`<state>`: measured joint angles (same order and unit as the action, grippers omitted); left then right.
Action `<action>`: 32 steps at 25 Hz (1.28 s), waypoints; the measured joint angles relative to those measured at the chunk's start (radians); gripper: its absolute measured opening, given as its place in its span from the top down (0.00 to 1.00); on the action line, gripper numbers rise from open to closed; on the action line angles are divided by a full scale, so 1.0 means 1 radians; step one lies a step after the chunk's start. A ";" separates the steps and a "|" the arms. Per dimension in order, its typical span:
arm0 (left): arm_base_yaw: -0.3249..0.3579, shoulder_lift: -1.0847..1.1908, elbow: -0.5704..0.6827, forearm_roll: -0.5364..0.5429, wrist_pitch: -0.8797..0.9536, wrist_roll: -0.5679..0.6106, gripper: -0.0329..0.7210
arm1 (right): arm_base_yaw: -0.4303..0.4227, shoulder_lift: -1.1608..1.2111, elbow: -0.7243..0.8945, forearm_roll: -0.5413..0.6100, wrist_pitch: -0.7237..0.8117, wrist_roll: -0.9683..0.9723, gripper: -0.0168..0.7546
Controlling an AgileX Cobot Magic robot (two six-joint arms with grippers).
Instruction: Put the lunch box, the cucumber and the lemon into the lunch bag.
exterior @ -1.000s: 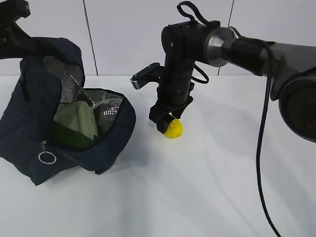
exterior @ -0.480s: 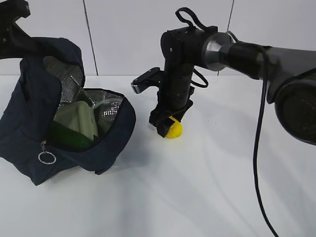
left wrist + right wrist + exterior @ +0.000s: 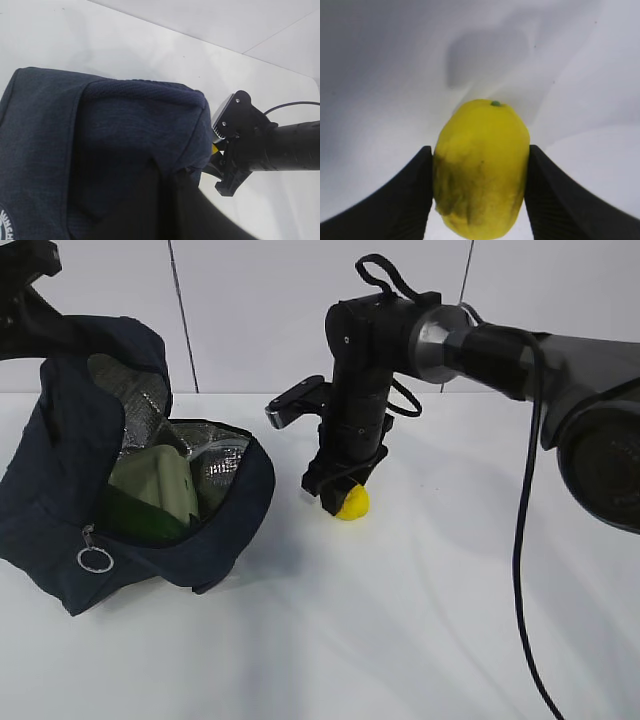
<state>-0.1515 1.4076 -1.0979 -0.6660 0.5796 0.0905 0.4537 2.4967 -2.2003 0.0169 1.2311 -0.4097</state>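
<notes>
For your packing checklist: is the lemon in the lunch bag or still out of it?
Out. The lemon lies on the table, right of the lunch bag, between the right gripper's fingers.

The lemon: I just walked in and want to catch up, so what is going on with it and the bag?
The right gripper has its jaws against both sides of the lemon, which sits on the white table. The left gripper, hidden behind fabric, holds the lunch bag open. The lunch box and cucumber are already inside.
</notes>
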 joint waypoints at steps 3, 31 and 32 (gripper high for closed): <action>0.000 0.000 0.000 0.000 0.000 0.000 0.96 | 0.000 0.000 0.000 0.000 0.000 0.004 0.45; 0.000 0.017 0.000 0.035 -0.031 0.000 0.96 | 0.000 -0.202 0.002 0.601 0.002 0.079 0.45; 0.000 0.017 0.000 0.035 -0.034 0.000 0.96 | 0.000 -0.202 0.002 0.641 0.002 0.067 0.45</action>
<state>-0.1515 1.4248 -1.0979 -0.6308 0.5460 0.0905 0.4537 2.2942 -2.1988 0.6580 1.2328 -0.3423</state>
